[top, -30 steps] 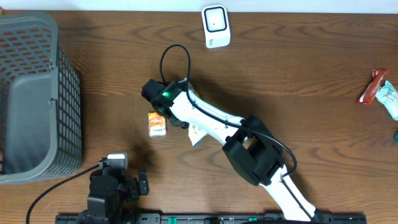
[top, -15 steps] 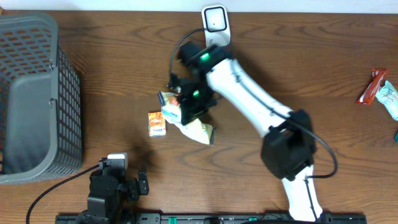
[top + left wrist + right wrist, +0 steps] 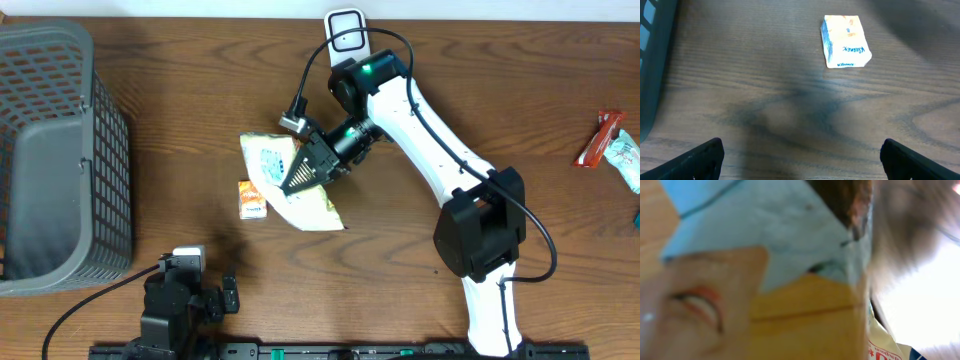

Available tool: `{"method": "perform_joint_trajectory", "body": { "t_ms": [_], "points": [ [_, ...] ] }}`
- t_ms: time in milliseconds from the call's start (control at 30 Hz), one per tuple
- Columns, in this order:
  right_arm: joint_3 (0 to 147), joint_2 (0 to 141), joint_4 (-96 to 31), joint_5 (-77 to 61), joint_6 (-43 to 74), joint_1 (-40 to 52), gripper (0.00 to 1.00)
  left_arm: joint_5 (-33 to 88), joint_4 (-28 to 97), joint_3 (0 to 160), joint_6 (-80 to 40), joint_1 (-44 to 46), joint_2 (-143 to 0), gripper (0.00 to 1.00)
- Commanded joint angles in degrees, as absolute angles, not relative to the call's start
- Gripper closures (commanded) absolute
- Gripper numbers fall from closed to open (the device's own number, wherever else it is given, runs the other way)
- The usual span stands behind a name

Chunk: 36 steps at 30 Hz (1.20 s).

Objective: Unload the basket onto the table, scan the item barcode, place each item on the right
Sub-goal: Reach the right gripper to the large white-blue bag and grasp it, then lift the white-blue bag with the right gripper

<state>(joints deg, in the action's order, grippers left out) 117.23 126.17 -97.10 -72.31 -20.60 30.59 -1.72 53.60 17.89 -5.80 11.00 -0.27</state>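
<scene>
Snack bag (image 3: pixel 268 162): located mid-surface, crumpled, white and blue at one end and yellow at the other. The right gripper (image 3: pixel 298 174) is clamped on the snack bag, jaws pressed together across its middle, and points toward the left side of the surface (image 3: pixel 180 90). Whether the bag hangs clear of the wood or rests on it cannot be determined from overhead. In the right wrist view the bag (image 3: pixel 765 255) fills the frame with blue, yellow and orange areas; the print is too blurred to read.

Scanner (image 3: pixel 347 40): white unit with a dark-framed window, at the far edge of the surface, close to the right arm's upper joint and apart from the bag.

Tissue pack (image 3: pixel 252 200): small, orange and white, just beside the bag's lower-left edge. Contact between the two cannot be confirmed. The left wrist view shows the pack (image 3: pixel 845 42) lying flat, with blue lettering.

Left gripper (image 3: pixel 802 162): at the near edge of the surface, jaws spread wide, holding nothing.

Basket (image 3: pixel 60 150): grey mesh, at the left side.

Red wrapper (image 3: pixel 600 138) and pale blue packet (image 3: pixel 626 160): side by side at the right edge, well apart from the bag.
</scene>
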Motion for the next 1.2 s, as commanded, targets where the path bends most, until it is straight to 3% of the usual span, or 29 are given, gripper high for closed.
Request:
{"method": "perform_joint_trajectory", "body": {
  "t_ms": [0,200,767,1000,1167],
  "points": [
    [117.3,125.7,-97.3,-81.9,-18.6,30.4,0.99,-2.2,54.0,18.0,-5.9,11.2,-0.2,0.00],
    [117.3,125.7,-97.3,-83.1,-1.2,30.3,0.99,-2.2,54.0,18.0,-5.9,11.2,-0.2,0.00],
    [112.5,126.1,-87.4,-73.9,-2.0,22.8,0.99,-2.2,54.0,18.0,-5.9,11.2,-0.2,0.00],
    [100.0,127.4,-77.7,-88.5,-5.0,20.5,0.99,-2.2,54.0,18.0,-5.9,11.2,-0.2,0.00],
    [93.5,127.5,-62.2,-89.5,4.3,20.4,0.99,-2.2,54.0,18.0,-5.9,11.2,-0.2,0.00]
  ]
}}
